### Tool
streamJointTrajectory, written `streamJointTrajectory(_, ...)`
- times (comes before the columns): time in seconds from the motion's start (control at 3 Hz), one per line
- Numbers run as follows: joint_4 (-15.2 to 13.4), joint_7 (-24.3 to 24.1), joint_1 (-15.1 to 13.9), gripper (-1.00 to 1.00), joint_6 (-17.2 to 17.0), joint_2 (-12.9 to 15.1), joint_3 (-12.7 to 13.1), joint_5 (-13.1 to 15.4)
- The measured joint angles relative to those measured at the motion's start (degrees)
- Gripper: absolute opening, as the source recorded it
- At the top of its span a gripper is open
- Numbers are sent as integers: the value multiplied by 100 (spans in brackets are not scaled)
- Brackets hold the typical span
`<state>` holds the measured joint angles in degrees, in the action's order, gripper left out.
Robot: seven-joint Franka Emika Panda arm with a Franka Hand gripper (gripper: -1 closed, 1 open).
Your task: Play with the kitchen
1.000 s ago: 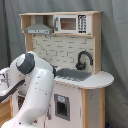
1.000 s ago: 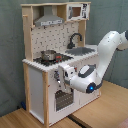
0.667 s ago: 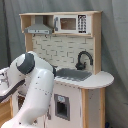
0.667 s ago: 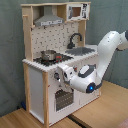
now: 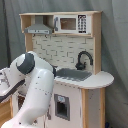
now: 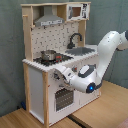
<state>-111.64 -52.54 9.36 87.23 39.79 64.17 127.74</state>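
The kitchen (image 6: pixel 47 75) stands on a wooden floor (image 6: pixel 105 112) against a grey backdrop in both exterior views. My arm (image 6: pixel 107 50) curves down across its front in the second exterior view. My gripper (image 6: pixel 62 75) sits at the countertop's front edge, above the oven door (image 6: pixel 62 97); finger state: cannot tell. A small metal pot (image 6: pixel 48 55) rests on the stovetop's back corner. A black faucet (image 5: pixel 84 59) arches over the grey sink (image 5: pixel 74 74).
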Motion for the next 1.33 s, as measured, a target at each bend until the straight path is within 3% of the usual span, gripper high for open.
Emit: streamJointTrajectory(1.33,20,2780,6,-100,0,1,4,-2)
